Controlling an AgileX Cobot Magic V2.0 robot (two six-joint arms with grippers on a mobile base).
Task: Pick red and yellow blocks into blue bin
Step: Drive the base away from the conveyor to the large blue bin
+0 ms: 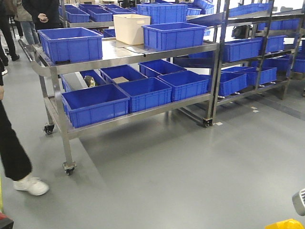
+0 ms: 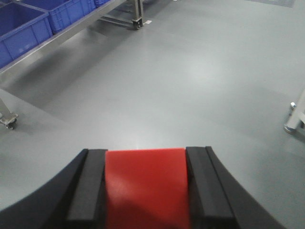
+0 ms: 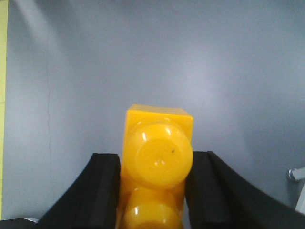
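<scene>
Blue bins stand on both shelves of the steel cart, with a cream tub among those on top. One rear bin on the lower shelf holds something tan, too small to name. The left gripper is clamped on the red cube and the right gripper on the yellow brick, both well apart from the cart over grey floor. A person's white shoe stands near the cart's left end.
</scene>
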